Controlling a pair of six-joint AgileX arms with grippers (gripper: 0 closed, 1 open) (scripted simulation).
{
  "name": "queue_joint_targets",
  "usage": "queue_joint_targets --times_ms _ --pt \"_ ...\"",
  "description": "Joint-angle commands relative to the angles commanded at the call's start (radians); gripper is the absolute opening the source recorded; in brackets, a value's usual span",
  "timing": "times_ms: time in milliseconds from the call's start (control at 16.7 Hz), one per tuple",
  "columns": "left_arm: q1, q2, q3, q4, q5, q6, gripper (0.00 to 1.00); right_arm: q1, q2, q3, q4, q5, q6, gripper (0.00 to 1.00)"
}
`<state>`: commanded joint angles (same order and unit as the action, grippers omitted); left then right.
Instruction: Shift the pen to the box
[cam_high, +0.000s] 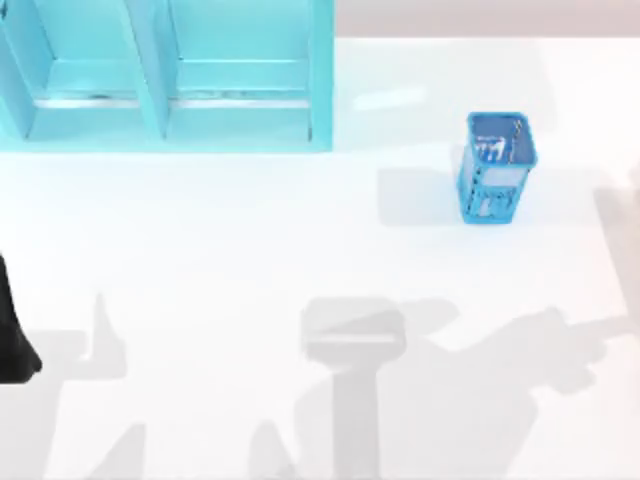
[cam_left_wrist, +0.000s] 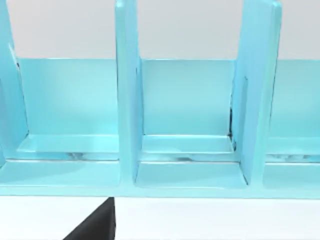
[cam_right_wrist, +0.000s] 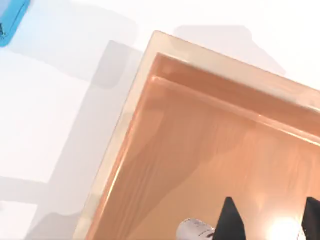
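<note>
hovering over the box (cam_right_wrist: 165, 125), right gripper (cam_right_wrist: 270, 220) is holding its fingers apart beside what is probably the pen (cam_right_wrist: 195, 230), which looks released inside; left arm (cam_high: 15, 340) is sitting parked at the table's left.

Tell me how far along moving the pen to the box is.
Done: the right gripper is over the wooden box, away from the blue basket. In hand: a silver-grey end, probably the pen, shows inside the box beside the spread fingertips, not between them, so it looks released. Left: confirm it rests there, then pull back. The left arm sits at the table's left edge.
</note>
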<state>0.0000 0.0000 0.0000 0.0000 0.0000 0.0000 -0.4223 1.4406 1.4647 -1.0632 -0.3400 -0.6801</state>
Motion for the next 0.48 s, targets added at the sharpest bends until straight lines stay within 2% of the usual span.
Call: queue_joint_targets --times_ms 180,480 --pt "0.0 0.0 0.0 0.0 0.0 0.0 1.0 -0.033 -0.067 -0.058 -0.045 0.064 0.0 0.0" --pt "0.0 0.0 0.0 0.0 0.0 0.0 1.0 -0.027 -0.065 -0.06 -0.042 0.065 0.003 0.0"
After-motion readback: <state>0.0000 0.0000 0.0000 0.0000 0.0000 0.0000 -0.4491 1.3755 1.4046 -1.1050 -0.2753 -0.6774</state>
